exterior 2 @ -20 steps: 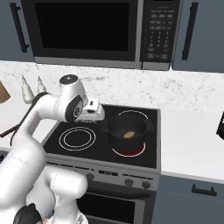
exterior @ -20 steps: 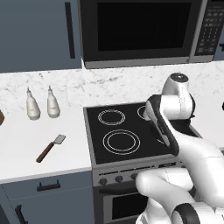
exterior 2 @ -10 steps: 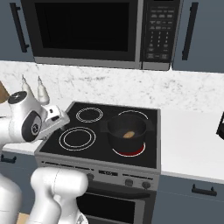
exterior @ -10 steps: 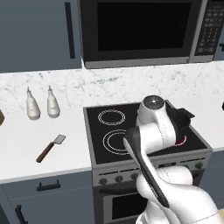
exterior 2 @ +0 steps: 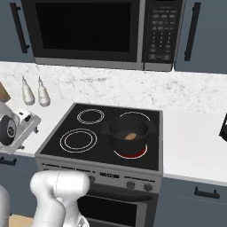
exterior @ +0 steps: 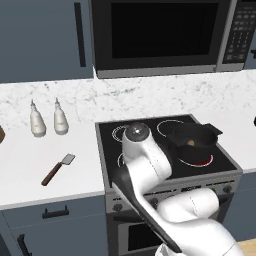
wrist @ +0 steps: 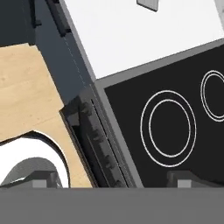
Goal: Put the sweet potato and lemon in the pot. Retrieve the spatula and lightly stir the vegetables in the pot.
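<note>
The dark pot (exterior: 192,139) (exterior 2: 128,131) stands on the front right burner of the stove. The orange-brown sweet potato (exterior 2: 131,136) (exterior: 190,143) lies inside it. The lemon is hidden from view. On the white counter left of the stove lies the spatula (exterior: 57,169), handle toward the front edge; its grey blade (wrist: 148,3) shows at the top of the hand view. My gripper (wrist: 113,180) is open and empty, its fingertips (wrist: 43,178) far apart. It hangs over the stove's front left corner, by the front left burner ring (wrist: 168,128). My hand (exterior 2: 22,126) is well left of the pot.
Two pale bottles (exterior: 36,122) (exterior: 60,120) stand at the back of the left counter. A microwave (exterior: 160,35) hangs above the stove. The burner under the pot glows red (exterior 2: 131,154). A dark object (exterior 2: 224,128) sits at the right counter's edge.
The arm has swung left, from beside the pot across the stove to its front left corner. The gripper stayed open. The pot and spatula have not moved.
</note>
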{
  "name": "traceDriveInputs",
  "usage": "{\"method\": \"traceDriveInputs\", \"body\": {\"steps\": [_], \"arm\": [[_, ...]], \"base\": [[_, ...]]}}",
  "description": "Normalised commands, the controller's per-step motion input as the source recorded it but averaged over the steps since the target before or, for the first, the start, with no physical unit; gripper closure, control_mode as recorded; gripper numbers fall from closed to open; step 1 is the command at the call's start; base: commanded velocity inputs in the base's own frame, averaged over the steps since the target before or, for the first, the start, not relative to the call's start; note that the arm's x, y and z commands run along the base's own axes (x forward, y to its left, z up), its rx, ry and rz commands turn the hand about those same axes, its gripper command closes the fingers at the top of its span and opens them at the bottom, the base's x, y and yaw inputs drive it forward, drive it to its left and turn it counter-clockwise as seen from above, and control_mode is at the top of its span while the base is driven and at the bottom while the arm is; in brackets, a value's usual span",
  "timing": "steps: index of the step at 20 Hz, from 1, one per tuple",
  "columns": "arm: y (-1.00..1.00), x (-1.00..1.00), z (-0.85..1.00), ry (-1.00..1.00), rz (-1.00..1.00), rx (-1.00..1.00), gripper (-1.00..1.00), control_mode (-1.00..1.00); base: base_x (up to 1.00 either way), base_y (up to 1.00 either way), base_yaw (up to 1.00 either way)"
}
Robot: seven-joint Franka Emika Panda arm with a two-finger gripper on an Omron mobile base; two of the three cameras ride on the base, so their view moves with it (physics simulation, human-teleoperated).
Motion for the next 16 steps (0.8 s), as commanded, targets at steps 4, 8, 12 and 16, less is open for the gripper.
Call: {"method": "traceDriveInputs", "body": {"steps": [4, 8, 12, 16], "arm": [[1.00, 0.01, 0.11, 0.11, 0.37, -0.24, -1.00, -1.00], [1.00, 0.00, 0.02, 0.00, 0.24, -0.37, -1.00, -1.00], [1.00, 0.00, 0.00, 0.00, 0.20, -0.39, -1.00, -1.00], [0.91, 0.14, 0.00, 0.00, 0.19, -0.31, -1.00, -1.00]], "base": [[0.00, 0.00, 0.00], [0.00, 0.00, 0.00], [0.00, 0.00, 0.00], [0.00, 0.00, 0.00]]}}
